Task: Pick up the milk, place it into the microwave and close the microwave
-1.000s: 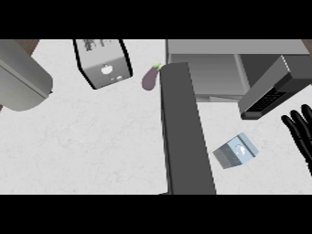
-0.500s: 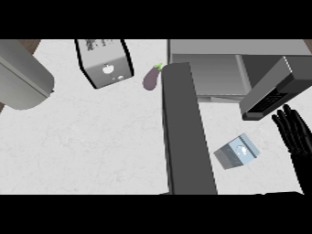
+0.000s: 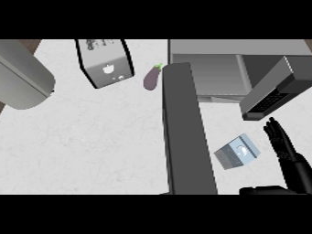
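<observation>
Lying on the counter [image 3: 84,146], just to the left of the right hand [image 3: 290,160]: milk carton [image 3: 237,152], small and grey-blue, tipped on its side or seen from above, long axis slanted from lower left to upper right. Not touching the hand; narrow strip of counter visible between carton edge and fingers [image 3: 277,137].

Right hand state: fingers straight and together, pointing away from the body, thumb [image 3: 263,190] held low and out to the left; nothing held. Palm apparently turned toward the carton, though hard to confirm from above.

Beyond the fingertips, up and slightly right: microwave control panel, dark, keypad face showing. Microwave cavity [image 3: 212,75] up and to the left of the fingertips, past the carton. Left of the carton, close beside it: long dark upright panel [image 3: 185,137], the open microwave door, running away from the body.

Further left of the panel, well apart from the hand: eggplant [image 3: 153,77], toaster [image 3: 105,61], large grey cylinder [image 3: 13,75].

Left hand: not in view.

Judgement: right hand nearer, so the obvious one for the pick. Coming move turns on a short sideways shift left to bring fingers and thumb around the carton's narrow sides. Carton then to travel forward and left into the cavity. Door not yet closed.
</observation>
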Robot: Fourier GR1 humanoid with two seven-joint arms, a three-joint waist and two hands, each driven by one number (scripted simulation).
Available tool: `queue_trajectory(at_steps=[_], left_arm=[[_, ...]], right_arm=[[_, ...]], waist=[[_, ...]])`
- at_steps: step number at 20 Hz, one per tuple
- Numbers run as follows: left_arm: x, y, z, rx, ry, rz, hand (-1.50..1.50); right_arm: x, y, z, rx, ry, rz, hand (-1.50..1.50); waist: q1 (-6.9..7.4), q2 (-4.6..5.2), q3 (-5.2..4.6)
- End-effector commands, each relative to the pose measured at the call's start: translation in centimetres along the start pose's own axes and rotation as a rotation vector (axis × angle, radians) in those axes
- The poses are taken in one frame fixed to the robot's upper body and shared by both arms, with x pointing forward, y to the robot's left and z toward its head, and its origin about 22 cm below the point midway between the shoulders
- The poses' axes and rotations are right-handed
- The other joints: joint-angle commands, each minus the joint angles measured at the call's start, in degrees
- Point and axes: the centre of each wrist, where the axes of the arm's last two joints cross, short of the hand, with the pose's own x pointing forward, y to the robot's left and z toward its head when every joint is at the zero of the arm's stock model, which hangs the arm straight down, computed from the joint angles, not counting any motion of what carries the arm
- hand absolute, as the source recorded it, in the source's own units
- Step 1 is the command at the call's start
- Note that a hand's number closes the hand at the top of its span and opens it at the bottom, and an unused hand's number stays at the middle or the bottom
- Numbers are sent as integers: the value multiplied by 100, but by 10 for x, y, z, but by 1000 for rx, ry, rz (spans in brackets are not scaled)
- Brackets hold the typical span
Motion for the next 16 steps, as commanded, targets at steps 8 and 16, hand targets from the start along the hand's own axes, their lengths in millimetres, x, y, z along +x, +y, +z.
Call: queue_trajectory(at_steps=[8,16], left_arm=[[30,2,16,-36,-89,61,-150],[26,7,29,-41,-86,57,-150]], right_arm=[[-64,1,-10,37,27,93,-150],[-112,15,9,58,20,29,-150]], waist=[[22,2,0],[43,0,3]])
